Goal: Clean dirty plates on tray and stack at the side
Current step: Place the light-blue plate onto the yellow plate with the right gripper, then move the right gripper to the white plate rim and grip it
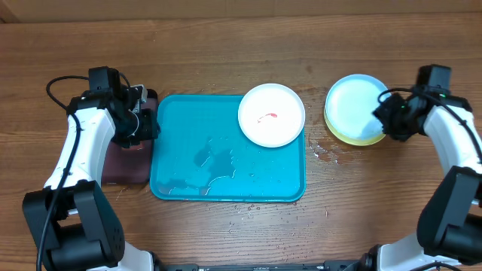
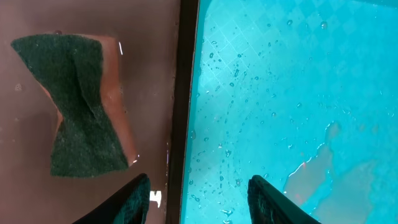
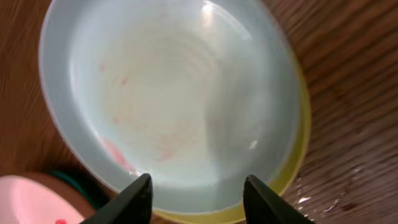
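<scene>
The smeared white plate [image 1: 271, 114] sat in the turquoise tray's [image 1: 188, 150] top right corner. Right of the tray, the light blue plate [image 1: 355, 102] lay on the yellow-green plate [image 3: 205, 218]. The left claw [image 2: 199, 186] and right claw [image 3: 198, 183] gaped open.

Overhead: high, straight down, whole table [image 1: 241, 45] in frame.
Left wrist: close, facing down, over left rim of tray [image 2: 280, 93] and sponge [image 2: 78, 106].
Right wrist: close, facing down on blue plate [image 3: 168, 99].
Both patches also in overhead.
</scene>
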You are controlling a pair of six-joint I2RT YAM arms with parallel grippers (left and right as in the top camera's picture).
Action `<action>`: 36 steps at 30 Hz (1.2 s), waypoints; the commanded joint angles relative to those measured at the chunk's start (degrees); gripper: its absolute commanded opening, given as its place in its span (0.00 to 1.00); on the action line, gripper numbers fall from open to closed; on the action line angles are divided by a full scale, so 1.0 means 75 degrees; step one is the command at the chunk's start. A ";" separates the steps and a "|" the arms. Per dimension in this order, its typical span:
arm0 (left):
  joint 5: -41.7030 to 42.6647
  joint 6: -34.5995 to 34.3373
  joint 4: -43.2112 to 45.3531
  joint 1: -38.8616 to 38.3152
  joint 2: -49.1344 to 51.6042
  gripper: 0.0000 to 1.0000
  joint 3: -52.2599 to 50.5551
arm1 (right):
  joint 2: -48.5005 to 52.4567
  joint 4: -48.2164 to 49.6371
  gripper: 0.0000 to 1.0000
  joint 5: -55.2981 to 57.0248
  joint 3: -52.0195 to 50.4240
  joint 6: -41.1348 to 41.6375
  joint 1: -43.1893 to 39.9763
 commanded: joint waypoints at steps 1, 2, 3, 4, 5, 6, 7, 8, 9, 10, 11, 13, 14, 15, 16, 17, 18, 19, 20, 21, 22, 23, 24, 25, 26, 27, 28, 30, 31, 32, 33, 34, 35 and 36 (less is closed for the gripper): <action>0.0119 -0.0105 0.0012 0.0012 -0.0015 0.52 0.0093 | -0.0262 -0.0041 0.54 -0.0277 -0.0012 -0.0379 0.0539; 0.0119 -0.0105 0.0015 0.0012 -0.0015 0.52 0.0093 | -0.0262 -0.0061 0.56 -0.0329 -0.0012 -0.0475 0.0662; 0.0119 -0.0105 0.0015 0.0012 -0.0015 0.52 0.0093 | -0.0262 -0.0076 0.56 -0.0393 -0.0012 -0.0609 0.0799; 0.0119 -0.0105 0.0015 0.0012 -0.0015 0.52 0.0093 | -0.0262 -0.0096 0.58 -0.0487 -0.0012 -0.0769 0.0927; 0.0119 -0.0105 0.0015 0.0012 -0.0015 0.52 0.0093 | -0.0262 -0.0114 0.62 -0.0621 -0.0012 -0.0912 0.1084; 0.0119 -0.0105 0.0015 0.0012 -0.0015 0.52 0.0093 | -0.0262 -0.0122 0.66 -0.0723 -0.0012 -0.1072 0.1250; 0.0119 -0.0105 0.0015 0.0012 -0.0015 0.52 0.0093 | -0.0262 -0.0143 0.66 -0.0726 -0.0012 -0.1221 0.1547; 0.0119 -0.0105 0.0015 0.0012 -0.0015 0.52 0.0093 | -0.0262 -0.0152 0.66 -0.0726 -0.0012 -0.1241 0.1711; 0.0119 -0.0105 0.0015 0.0012 -0.0015 0.52 0.0093 | -0.0259 -0.0157 0.66 -0.0723 -0.0012 -0.1241 0.1880; 0.0119 -0.0105 0.0015 0.0012 -0.0015 0.52 0.0093 | -0.0259 -0.0154 0.66 -0.0723 -0.0017 -0.1241 0.2031; 0.0119 -0.0105 0.0015 0.0012 -0.0015 0.52 0.0093 | -0.0259 -0.0152 0.66 -0.0714 -0.0020 -0.1241 0.2168; 0.0119 -0.0105 0.0015 0.0012 -0.0015 0.52 0.0093 | -0.0259 -0.0114 0.65 -0.0647 -0.0047 -0.1236 0.2495; 0.0119 -0.0105 0.0015 0.0012 -0.0015 0.52 0.0093 | -0.0242 -0.0082 0.64 -0.0536 -0.0047 -0.1236 0.2667; 0.0119 -0.0105 0.0015 0.0012 -0.0015 0.52 0.0093 | -0.0221 -0.0023 0.63 -0.0405 -0.0047 -0.1233 0.2809; 0.0119 -0.0105 0.0015 0.0012 -0.0015 0.52 0.0093 | -0.0178 0.0087 0.63 -0.0178 -0.0047 -0.1233 0.2958; 0.0119 -0.0105 0.0015 0.0012 -0.0015 0.52 0.0093 | -0.0134 0.0221 0.62 0.0067 -0.0047 -0.1236 0.3077; 0.0119 -0.0105 0.0015 0.0012 -0.0015 0.52 0.0093 | -0.0064 0.0399 0.62 0.0420 -0.0047 -0.1233 0.3200; 0.0119 -0.0105 0.0015 0.0012 -0.0015 0.52 0.0093 | -0.0009 0.0539 0.62 0.0676 -0.0047 -0.1236 0.3299; 0.0119 -0.0105 0.0012 0.0012 -0.0015 0.52 0.0093 | 0.0079 0.0705 0.62 0.0918 -0.0047 -0.1236 0.3401; 0.0119 -0.0105 0.0012 0.0012 -0.0015 0.52 0.0093 | 0.0140 0.0819 0.62 0.1052 -0.0047 -0.1236 0.3468; 0.0119 -0.0105 0.0012 0.0012 -0.0015 0.52 0.0093 | 0.0239 0.0944 0.62 0.1128 -0.0047 -0.1239 0.3538; 0.0122 -0.0105 0.0009 0.0012 -0.0015 0.53 0.0093 | 0.0341 0.1072 0.62 0.1116 -0.0047 -0.1236 0.3579; 0.0122 -0.0105 0.0009 0.0012 -0.0015 0.52 0.0093 | 0.0420 0.1169 0.61 0.1113 -0.0047 -0.1236 0.3599; 0.0119 -0.0105 0.0012 0.0012 -0.0015 0.53 0.0093 | 0.0527 0.1285 0.60 0.1113 -0.0047 -0.1233 0.3622; 0.0119 -0.0105 0.0012 0.0012 -0.0015 0.52 0.0093 | 0.0615 0.1381 0.60 0.1113 -0.0047 -0.1236 0.3634; 0.0122 -0.0105 0.0012 0.0012 -0.0015 0.52 0.0093 | 0.0708 0.1480 0.59 0.1113 -0.0047 -0.1233 0.3634; 0.0119 -0.0105 0.0012 0.0012 -0.0015 0.52 0.0093 | 0.0807 0.1597 0.57 0.1110 -0.0047 -0.1233 0.3634; 0.0122 -0.0105 0.0009 0.0012 -0.0015 0.52 0.0093 | 0.0933 0.1801 0.55 0.1113 -0.0047 -0.1239 0.3634; 0.0122 -0.0105 0.0012 0.0012 -0.0015 0.52 0.0093 | 0.0962 0.1900 0.53 0.1113 -0.0047 -0.1239 0.3634; 0.0122 -0.0105 0.0009 0.0012 -0.0015 0.52 0.0093 | 0.0991 0.1967 0.49 0.1113 -0.0047 -0.1239 0.3634; 0.0122 -0.0105 0.0009 0.0012 -0.0015 0.52 0.0093 | 0.1000 0.2040 0.45 0.1110 -0.0047 -0.1236 0.3634; 0.0122 -0.0105 0.0009 0.0012 -0.0015 0.52 0.0093 | 0.1008 0.2078 0.42 0.1110 -0.0047 -0.1236 0.3634; 0.0122 -0.0105 0.0009 0.0012 -0.0015 0.52 0.0093 | 0.1011 0.2116 0.42 0.1110 -0.0047 -0.1239 0.3634; 0.0122 -0.0105 0.0009 0.0012 -0.0015 0.52 0.0093 | 0.1011 0.2122 0.42 0.1113 -0.0047 -0.1236 0.3634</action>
